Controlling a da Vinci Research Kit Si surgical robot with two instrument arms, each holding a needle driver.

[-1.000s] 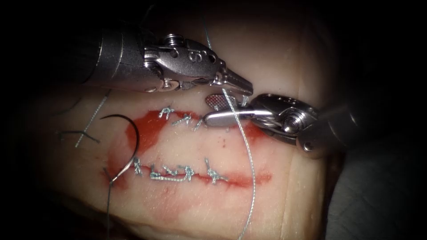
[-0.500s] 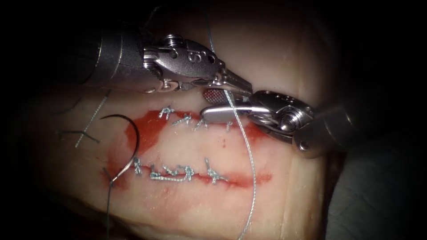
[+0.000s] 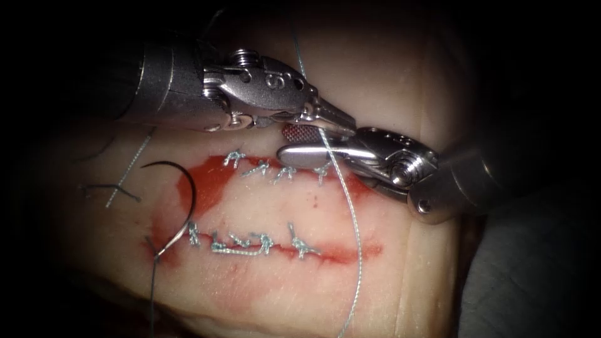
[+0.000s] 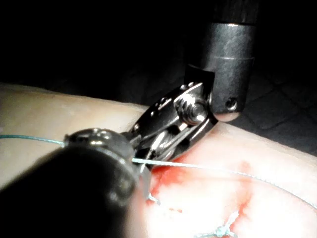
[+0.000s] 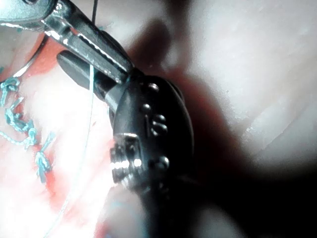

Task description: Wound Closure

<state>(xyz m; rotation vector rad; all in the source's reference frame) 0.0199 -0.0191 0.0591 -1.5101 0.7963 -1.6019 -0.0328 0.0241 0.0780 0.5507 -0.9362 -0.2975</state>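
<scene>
At the left of the frame the curved needle (image 3: 181, 200) lies loose on the tissue (image 3: 400, 275), well apart from both tools. Mid-frame, the left tool (image 3: 332, 119) has its fingers clamped on the thread (image 3: 354, 225); just right, the right tool (image 3: 294, 143) gapes behind that strand.

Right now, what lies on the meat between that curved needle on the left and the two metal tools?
In the endoscope view, between the needle and the tools' tips lie red fluid and knotted stitches on the tissue.
</scene>
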